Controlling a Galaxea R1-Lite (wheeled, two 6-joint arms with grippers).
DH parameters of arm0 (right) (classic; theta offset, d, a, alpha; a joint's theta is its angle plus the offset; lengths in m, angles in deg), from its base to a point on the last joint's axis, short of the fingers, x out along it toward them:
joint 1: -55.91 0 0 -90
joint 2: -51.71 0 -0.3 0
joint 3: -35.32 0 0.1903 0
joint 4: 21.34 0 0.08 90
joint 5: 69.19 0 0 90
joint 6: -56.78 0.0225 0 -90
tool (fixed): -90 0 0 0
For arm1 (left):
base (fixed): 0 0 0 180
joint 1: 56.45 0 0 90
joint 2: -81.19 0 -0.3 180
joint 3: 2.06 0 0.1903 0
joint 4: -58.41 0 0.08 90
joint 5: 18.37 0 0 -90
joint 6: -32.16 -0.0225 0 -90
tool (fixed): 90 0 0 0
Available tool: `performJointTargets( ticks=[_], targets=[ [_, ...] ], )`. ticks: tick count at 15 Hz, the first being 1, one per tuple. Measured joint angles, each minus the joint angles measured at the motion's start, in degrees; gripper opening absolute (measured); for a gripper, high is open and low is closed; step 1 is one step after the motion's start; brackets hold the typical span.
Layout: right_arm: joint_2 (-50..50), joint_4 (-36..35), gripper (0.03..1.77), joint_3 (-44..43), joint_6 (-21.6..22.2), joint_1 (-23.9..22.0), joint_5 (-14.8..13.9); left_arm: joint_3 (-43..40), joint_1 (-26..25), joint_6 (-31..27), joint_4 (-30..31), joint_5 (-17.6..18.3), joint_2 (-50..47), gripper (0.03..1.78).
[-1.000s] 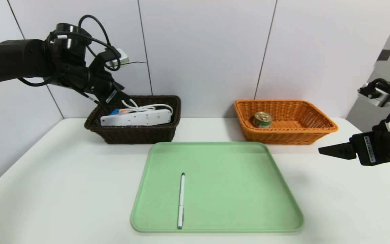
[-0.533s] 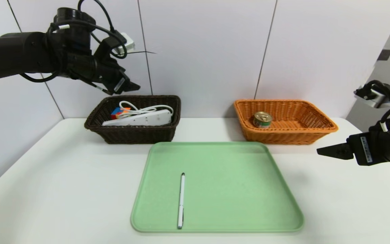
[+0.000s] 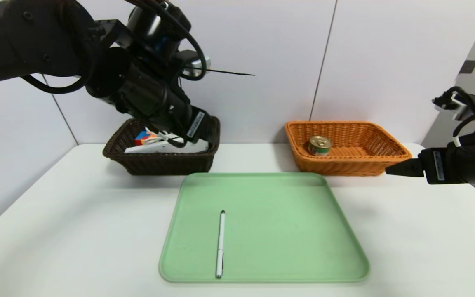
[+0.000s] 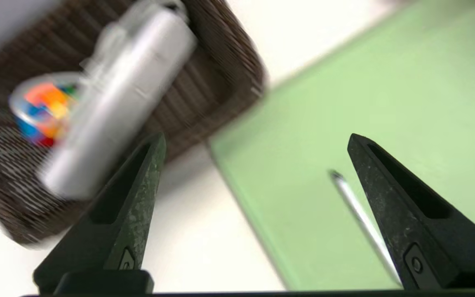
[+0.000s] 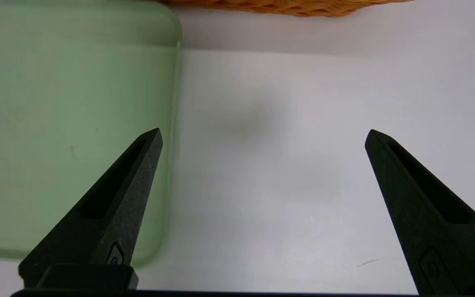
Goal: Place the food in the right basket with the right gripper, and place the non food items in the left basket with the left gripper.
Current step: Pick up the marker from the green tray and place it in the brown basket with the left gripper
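A white surface runs up to a pale panelled wall, carrying a green tray between two wicker baskets. The sorting is nearly done: the tin can sits in the orange-tan basket, while the puzzle cube and the power strip lie in the dark brown basket. Only the white pen is left, lying on the tray.

The left pincer hangs above the near corner of the dark basket, spread wide and holding nothing, probably heading for the pen. The right pincer waits beside the orange basket, equally wide and bare.

The left wrist view frames the pen between its fingers, which the head view cannot show. The right wrist view sees only the tray edge, bare surface and a bit of the orange basket.
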Motion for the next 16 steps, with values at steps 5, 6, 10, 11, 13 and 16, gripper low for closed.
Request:
performJointTargets(
  ticks=[5, 6, 10, 11, 13, 16],
  targets=[
    [1.52, 3.80, 1.70, -1.55, 2.44, -0.57, -0.54, -0.38, 8.31, 19.29, -8.64, 0.38, -0.44, 1.64],
    [1.63, 3.85, 1.70, -1.57, 2.49, -0.66, -0.48, -0.39, 9.40, 22.74, -9.25, 0.41, -0.06, 1.64],
    [1.82, 4.49, 1.70, -1.39, 3.71, -0.85, -0.48, -0.30, 12.01, 35.91, -14.87, 0.46, 3.47, 1.67],
    [1.83, 4.50, 1.70, -1.22, 3.78, -0.88, -0.48, -0.18, 12.12, 37.89, -16.34, 0.50, 4.55, 1.67],
    [1.88, 4.52, 1.70, -1.02, 4.23, -1.01, -0.48, -0.09, 12.34, 39.68, -17.60, 0.66, 6.10, 1.67],
    [1.83, 4.49, 1.70, -0.11, 4.55, -1.07, -0.48, 0.02, 12.35, 39.99, -18.35, 2.54, 7.72, 1.69]
  ],
)
